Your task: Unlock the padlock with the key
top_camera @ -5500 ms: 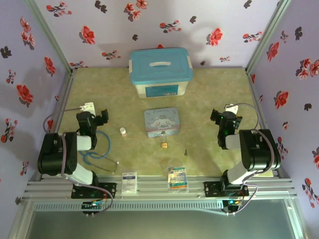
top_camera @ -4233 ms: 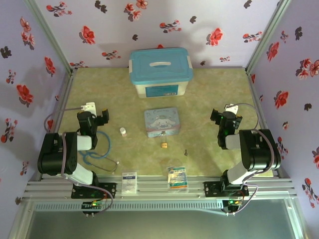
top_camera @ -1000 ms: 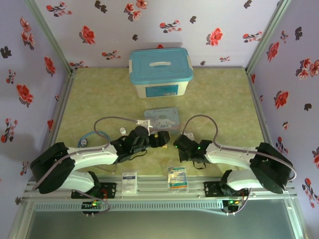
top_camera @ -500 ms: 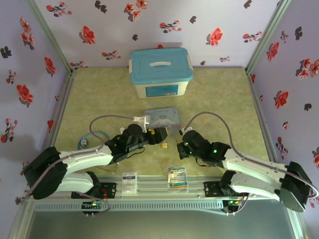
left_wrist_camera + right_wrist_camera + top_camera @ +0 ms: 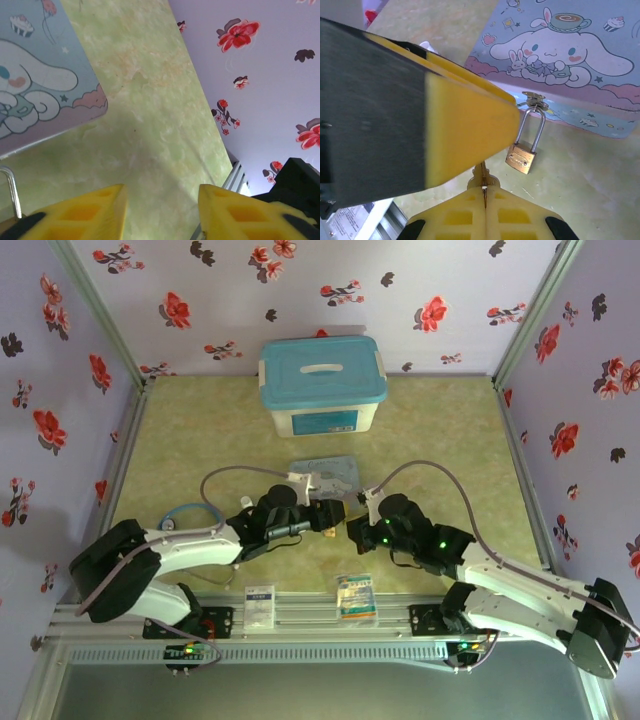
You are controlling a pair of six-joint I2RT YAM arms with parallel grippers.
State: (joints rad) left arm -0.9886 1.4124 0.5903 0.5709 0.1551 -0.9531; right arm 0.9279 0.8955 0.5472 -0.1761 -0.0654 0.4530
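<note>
- the padlock [image 5: 521,159] hangs at the near side wall of the cartoon tin [image 5: 555,50]; its shackle passes through the tin's small hasp and its brass body hangs down towards the green surface [image 5: 440,440]
- the key [image 5: 481,176] sits just in front of the tin, near the padlock and a little lower in the right wrist view; it is a slim dark sliver sticking out from between the pads of the right gripper [image 5: 485,192]; that gripper is pressed together, clamped on the key
- the left gripper [image 5: 161,200] is also in front of the tin's near edge; its yellow fingers [image 5: 85,210] stand apart with bare surface showing in the gap and nothing between them; in the left wrist view the padlock's thin shackle shows outside the left-hand finger, at the frame edge below the tin
- in the right wrist view one broad left finger lies just beside the padlock, on the side away from the tin's picture; whether it touches the shackle I cannot tell
- from above, both arms reach in towards the tin's near edge, the two grippers close together there; a blue-lidded box [image 5: 322,385] stands behind the tin, well apart
</note>
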